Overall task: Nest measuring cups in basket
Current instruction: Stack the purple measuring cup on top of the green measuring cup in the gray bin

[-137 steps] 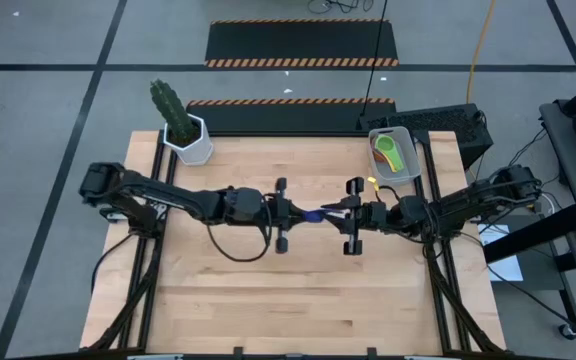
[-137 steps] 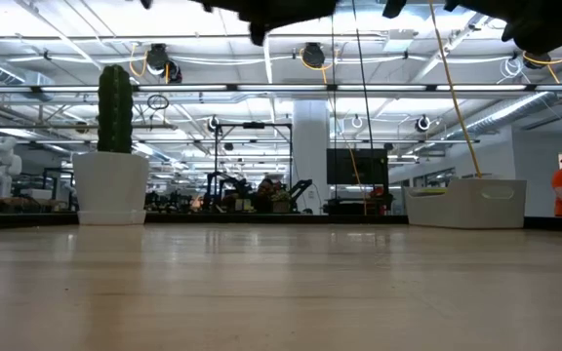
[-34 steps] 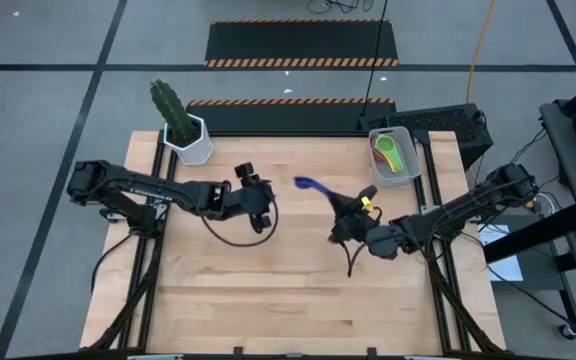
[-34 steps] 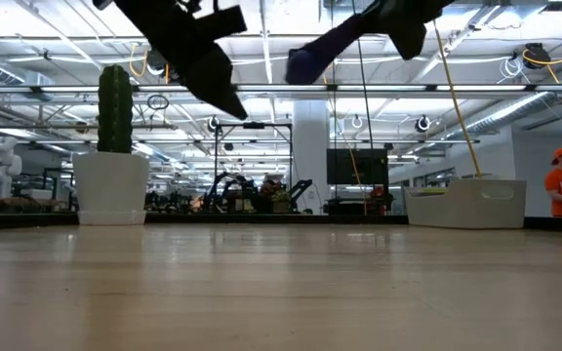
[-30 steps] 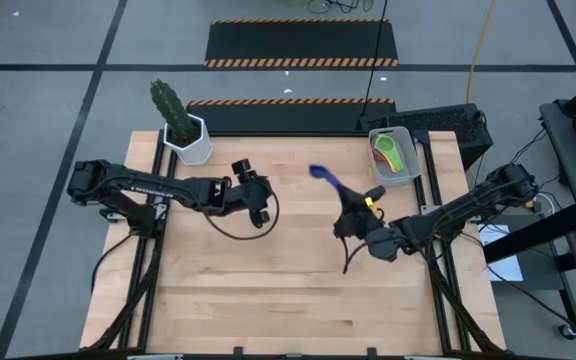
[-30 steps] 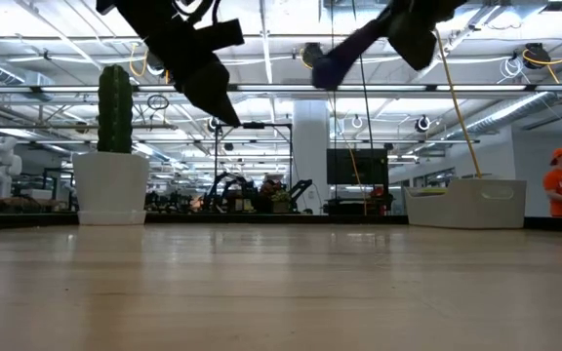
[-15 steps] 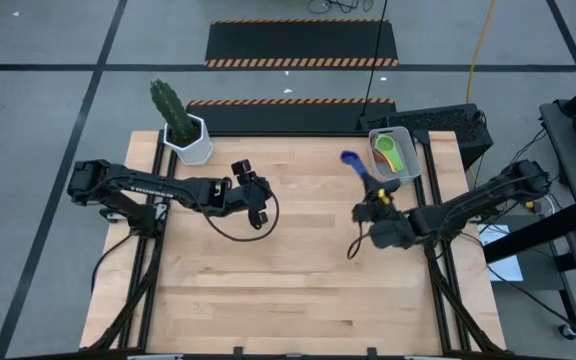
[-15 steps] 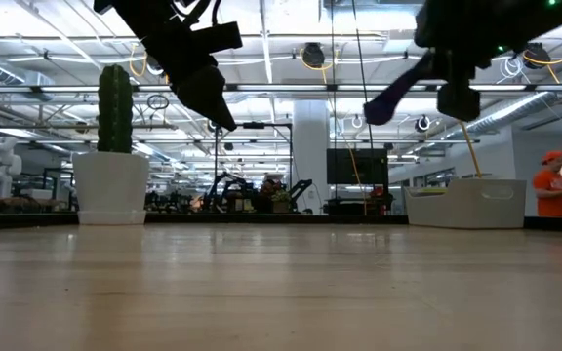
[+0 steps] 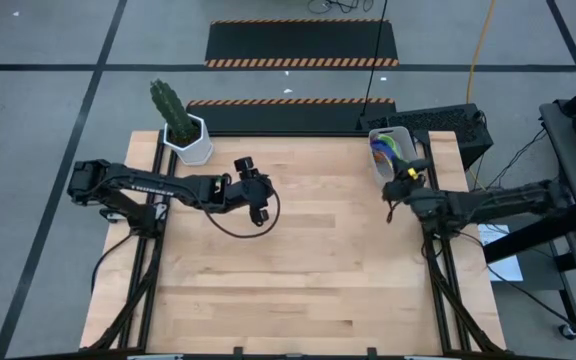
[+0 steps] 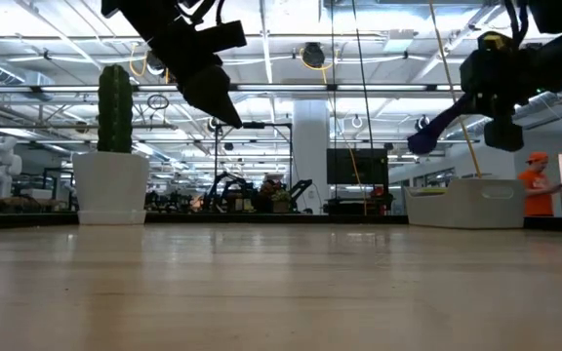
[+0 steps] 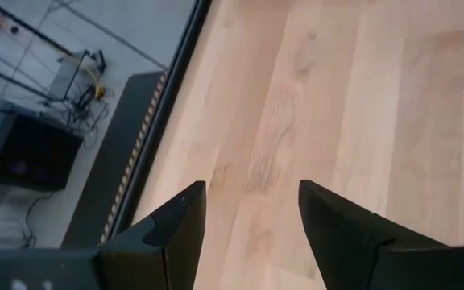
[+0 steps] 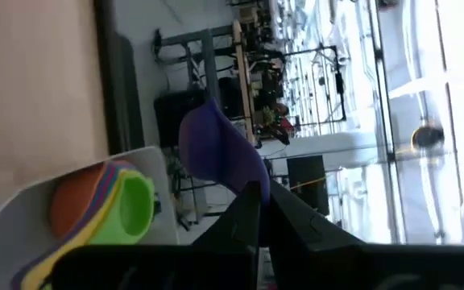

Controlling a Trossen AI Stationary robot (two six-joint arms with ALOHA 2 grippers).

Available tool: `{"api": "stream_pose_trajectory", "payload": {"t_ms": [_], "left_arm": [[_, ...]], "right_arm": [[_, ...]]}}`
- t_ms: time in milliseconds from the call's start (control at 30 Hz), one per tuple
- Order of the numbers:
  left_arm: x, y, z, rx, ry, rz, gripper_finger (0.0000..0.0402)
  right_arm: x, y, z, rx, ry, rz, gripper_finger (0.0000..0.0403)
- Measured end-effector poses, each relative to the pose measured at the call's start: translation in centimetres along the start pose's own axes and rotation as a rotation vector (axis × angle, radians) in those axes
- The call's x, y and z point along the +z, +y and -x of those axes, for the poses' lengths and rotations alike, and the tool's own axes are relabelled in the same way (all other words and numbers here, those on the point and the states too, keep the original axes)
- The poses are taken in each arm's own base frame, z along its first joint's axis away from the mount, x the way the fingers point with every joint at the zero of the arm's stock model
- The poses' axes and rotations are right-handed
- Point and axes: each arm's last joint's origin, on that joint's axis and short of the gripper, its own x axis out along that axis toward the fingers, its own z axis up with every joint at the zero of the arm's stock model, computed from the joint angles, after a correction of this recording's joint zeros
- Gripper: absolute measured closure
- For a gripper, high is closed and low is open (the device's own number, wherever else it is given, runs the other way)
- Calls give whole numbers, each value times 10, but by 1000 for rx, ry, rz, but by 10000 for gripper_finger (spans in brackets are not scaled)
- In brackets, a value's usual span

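**Right arm holding dark blue cup over the basket; left arm idle mid-table**

Right gripper (image 9: 396, 172) is at the table's far right edge, just at the near end of the basket (image 9: 405, 133). Arm comes in from the right side, stretched out roughly level, wrist turned toward the back of the table. Fingers are closed tight on the flat handle of the dark blue measuring cup (image 9: 379, 150); bowl sticks out ahead of the fingertips. High view puts the bowl over the basket's left part. Low view has the cup (image 10: 425, 138) in the air, clearly higher than the basket rim (image 10: 466, 206), handle slanting up into the gripper (image 10: 468, 105).

Right wrist view: cup (image 12: 216, 150) sits beyond the pinched fingers (image 12: 244, 213), basket (image 12: 22, 219) past it with cups already stacked inside: green (image 12: 137, 200) on top, then orange (image 12: 80, 195), yellow edge (image 12: 71, 255) under those. There look to be more colours lower in the stack, but hard to separate them here.

Left gripper (image 9: 251, 171) hangs over the table's left-centre, arm reaching in from the left edge, raised off the wood in low view (image 10: 210, 86). Left wrist view: fingers (image 11: 177, 222) spread apart, nothing between them, bare table (image 11: 377, 105) beyond.

Cactus pot (image 9: 190, 140) stands at the back-left corner, well apart from both arms.
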Motion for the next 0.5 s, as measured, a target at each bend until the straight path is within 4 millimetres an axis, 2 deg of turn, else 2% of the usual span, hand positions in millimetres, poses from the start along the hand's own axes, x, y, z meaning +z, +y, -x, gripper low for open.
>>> {"api": "stream_pose_trajectory", "payload": {"t_ms": [233,367,500], "left_arm": [[9,9,-4,-20,-98,-22,199],[13,15,-7,-28,-146,-30,199],[14,23,-11,-15,-161,-45,199]], "right_arm": [[-14,-14,-12,-35,58,-98,400],[-22,-10,-22,2,108,-31,400],[-27,-7,-29,46,114,-39,399]]}}
